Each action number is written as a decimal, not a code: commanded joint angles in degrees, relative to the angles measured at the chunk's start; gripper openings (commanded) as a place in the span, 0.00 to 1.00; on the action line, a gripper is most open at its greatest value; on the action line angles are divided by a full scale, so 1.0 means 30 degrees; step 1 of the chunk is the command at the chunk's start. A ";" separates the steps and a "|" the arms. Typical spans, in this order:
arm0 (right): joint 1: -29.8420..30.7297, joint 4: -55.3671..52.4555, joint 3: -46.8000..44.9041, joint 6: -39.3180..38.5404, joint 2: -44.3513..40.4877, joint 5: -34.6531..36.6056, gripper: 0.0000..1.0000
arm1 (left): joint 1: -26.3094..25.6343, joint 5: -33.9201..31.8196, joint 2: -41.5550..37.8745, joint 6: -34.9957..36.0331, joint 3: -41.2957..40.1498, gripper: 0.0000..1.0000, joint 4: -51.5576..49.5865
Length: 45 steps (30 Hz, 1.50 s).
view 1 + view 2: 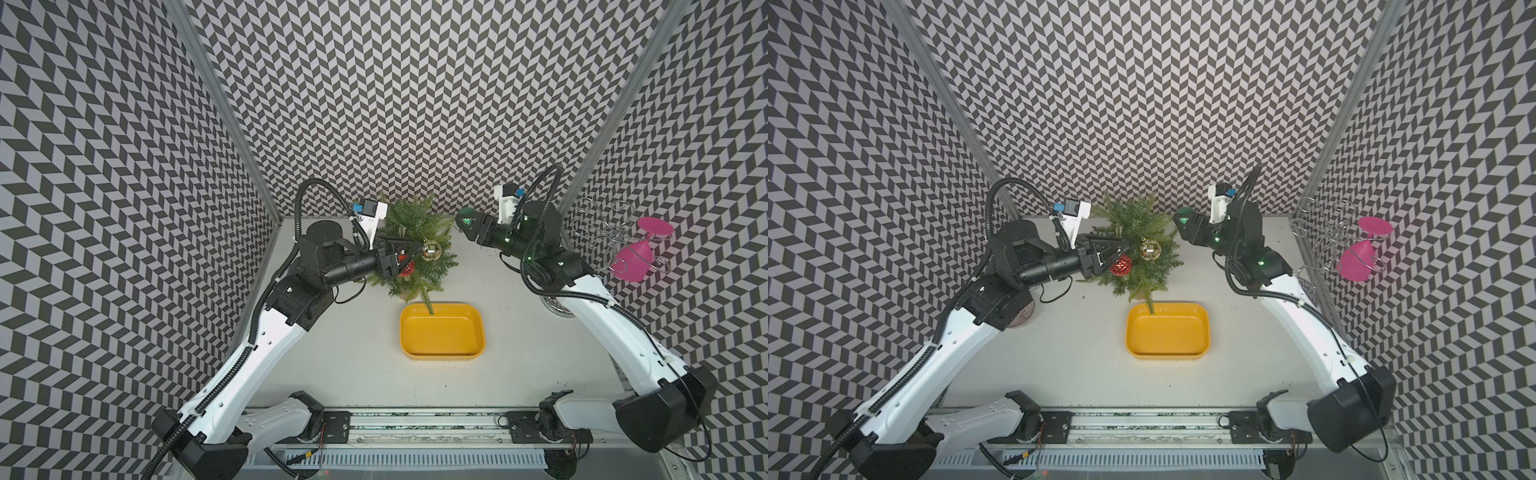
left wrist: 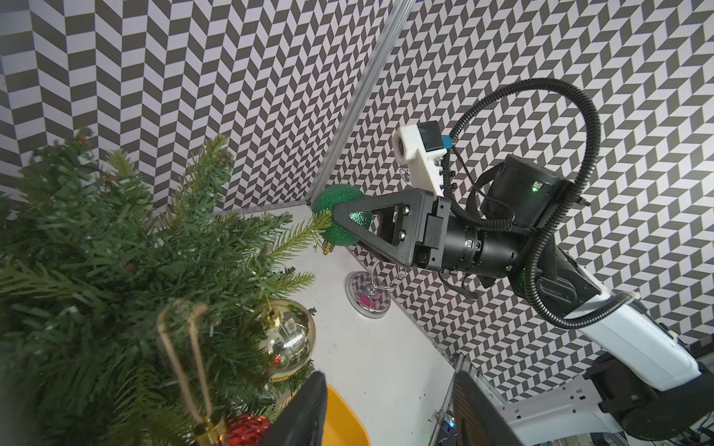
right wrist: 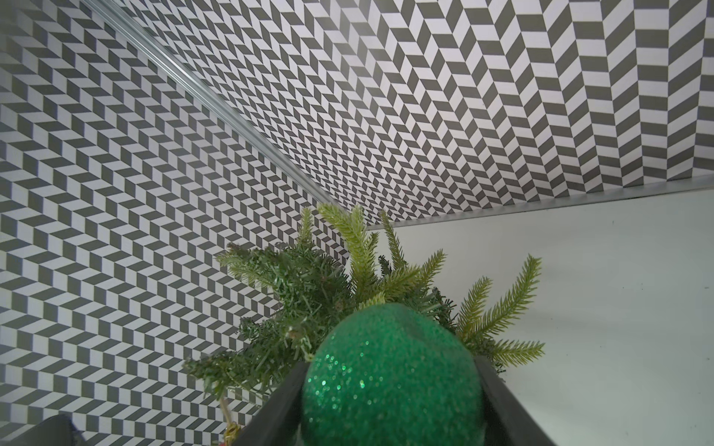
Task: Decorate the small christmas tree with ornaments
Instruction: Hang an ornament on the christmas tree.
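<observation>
Right wrist view: right pincer clamped on green bauble, just beside small christmas tree at back of desk, behind yellow tray. Left pincer jaws apart, nothing between; red bauble just beside. Gold bauble hangs on tree.

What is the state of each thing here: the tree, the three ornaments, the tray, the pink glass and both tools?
small christmas tree, upright on the table.
gold ornament, hung on the tree.
red ornament, low on the tree, loop among branches.
green ornament, held, not yet hung.
yellow tray, empty.
pink glass, hangs in wire rack.
left tool, open, holds nothing.
right tool, shut on the green ornament.
</observation>
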 commanded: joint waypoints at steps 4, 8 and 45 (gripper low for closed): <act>-0.0198 0.3563 -0.1896 0.1995 -0.1318 -0.0851 0.60 | -0.0243 -0.0243 -0.0403 -0.0177 -0.0094 0.54 0.0282; -0.0403 0.4903 -0.3019 0.3157 -0.1555 -0.1838 0.63 | -0.0287 -0.0294 -0.0509 -0.0170 -0.0093 0.55 0.0197; -0.0697 0.2501 -0.6787 0.1283 -0.4521 -0.3387 0.66 | -0.0369 -0.1413 -0.2925 -0.0002 -0.2076 0.54 -0.1930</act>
